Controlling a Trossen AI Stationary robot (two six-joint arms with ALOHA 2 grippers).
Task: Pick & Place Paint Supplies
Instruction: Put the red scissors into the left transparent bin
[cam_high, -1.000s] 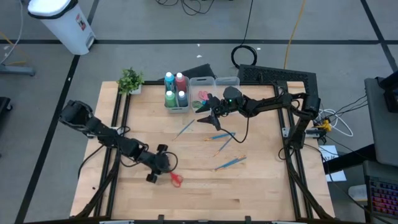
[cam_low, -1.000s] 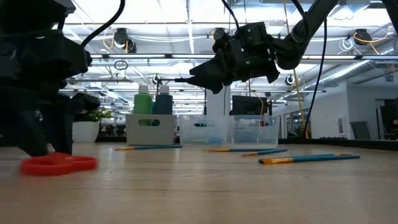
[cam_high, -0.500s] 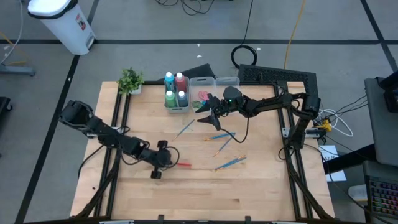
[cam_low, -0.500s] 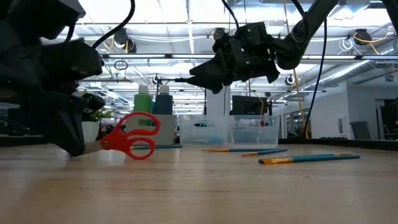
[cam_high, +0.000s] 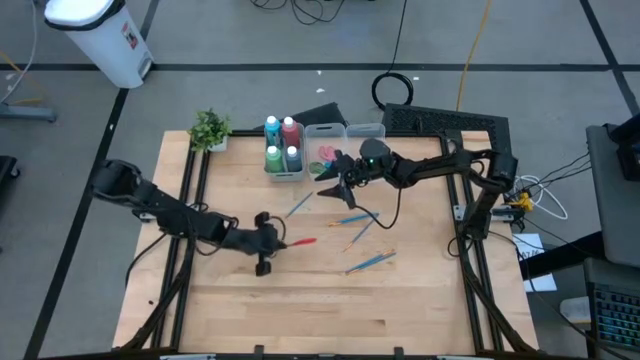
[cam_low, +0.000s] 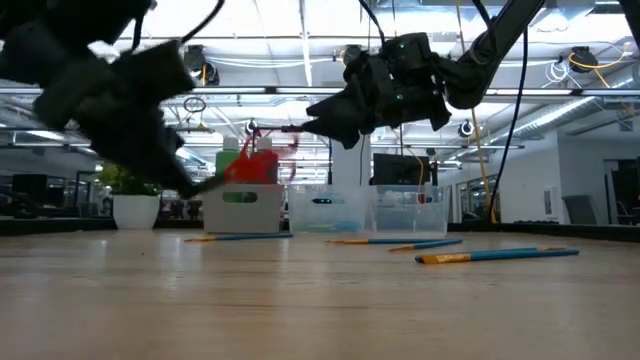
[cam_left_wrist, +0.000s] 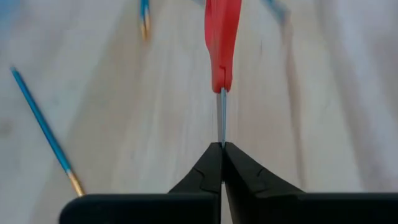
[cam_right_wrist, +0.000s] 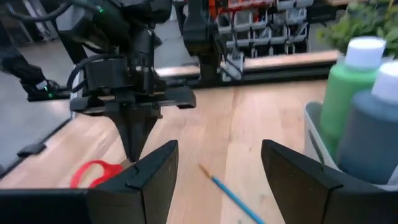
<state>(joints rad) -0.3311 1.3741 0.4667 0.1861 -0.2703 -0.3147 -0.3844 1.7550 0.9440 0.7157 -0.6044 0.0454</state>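
The left hand (cam_high: 272, 243) is pinched tight on the thin metal blade of the small red-handled scissors (cam_high: 303, 241); the red handles stick out in front of it, away from the arm, so the scissors can probably go handles first into a bin; in the low view the scissors (cam_low: 262, 160) are up in the air, off the wooden surface (cam_high: 330, 310), near its middle.

The right hand (cam_high: 333, 176) hangs above the surface, just in front of the clear plastic bins (cam_high: 345, 137), with its two fingers apart and nothing between them; it seems to be waiting there.

The four small paint bottles (cam_high: 282, 144) stand upright together in one white bin at the back; the next bin holds some pink and green things, too small to tell what they are; a small green potted plant (cam_high: 210, 128) sits at the back left corner.

Thin blue and orange brushes (cam_high: 355, 219) lie flat and spread out on the surface, between the two hands and off to the right; they are well apart from the left hand.

The front half of the surface has lots of open room; the way to the bins is tighter, because the right arm and the brushes sit there; the lifted scissors should pass over the brushes, but the left hand may need to keep clear of the right hand.
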